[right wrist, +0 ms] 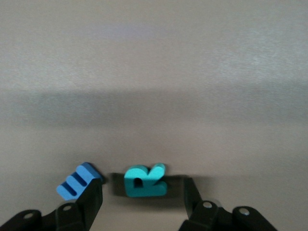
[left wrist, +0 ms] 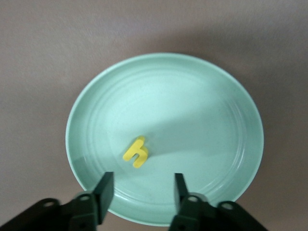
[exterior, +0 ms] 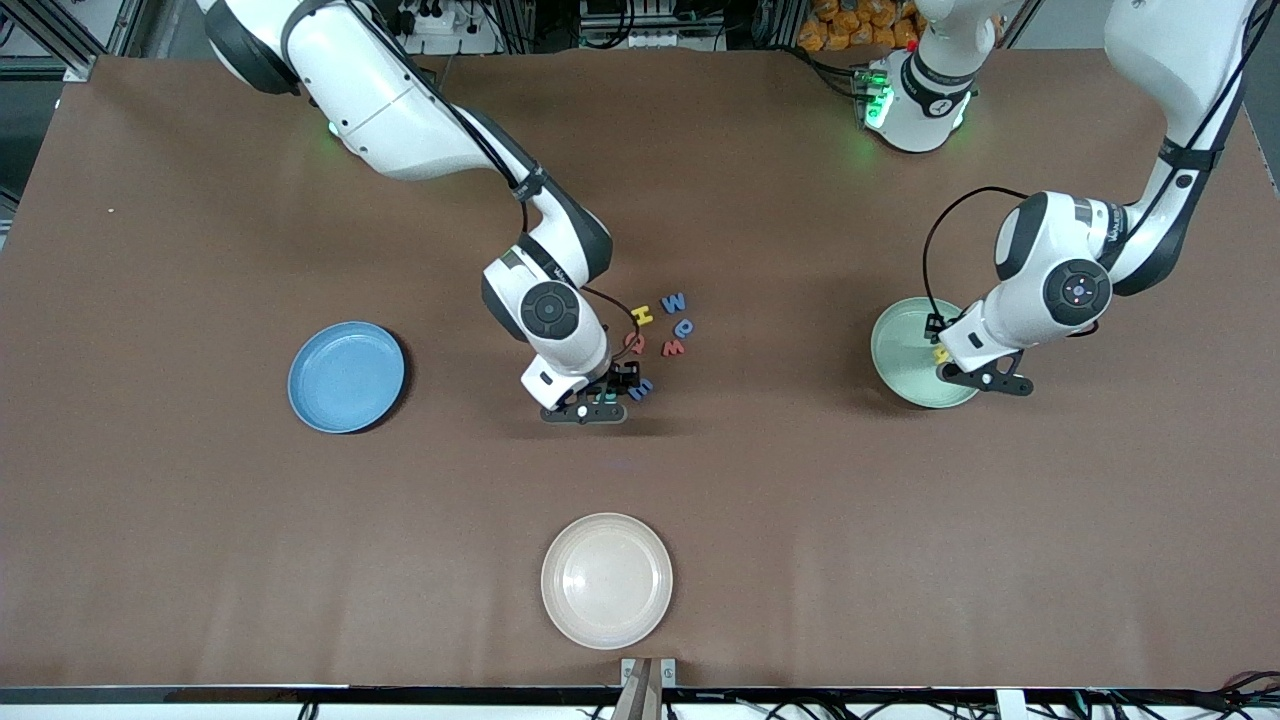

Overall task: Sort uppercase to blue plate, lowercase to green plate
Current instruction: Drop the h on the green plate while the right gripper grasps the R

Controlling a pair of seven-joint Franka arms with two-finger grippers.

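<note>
My left gripper [left wrist: 142, 192] [exterior: 950, 368] hangs open over the green plate [left wrist: 192, 106] [exterior: 900, 340]. A yellow lowercase h [left wrist: 136, 152] lies free on that plate, just ahead of the fingertips. My right gripper [right wrist: 143, 199] [exterior: 608, 396] is down at the table, open, with its fingers on either side of the green uppercase R [right wrist: 144, 181] and a gap on each side. A blue m [right wrist: 74, 182] [exterior: 641, 388] lies beside one finger. The blue plate [exterior: 305, 380] sits bare toward the right arm's end.
Loose letters cluster by the right gripper, farther from the front camera: yellow H [exterior: 642, 316], blue w [exterior: 675, 301], a rounded blue letter [exterior: 684, 326], red M [exterior: 673, 348], red Q [exterior: 635, 343]. A cream plate [exterior: 607, 580] sits near the front edge.
</note>
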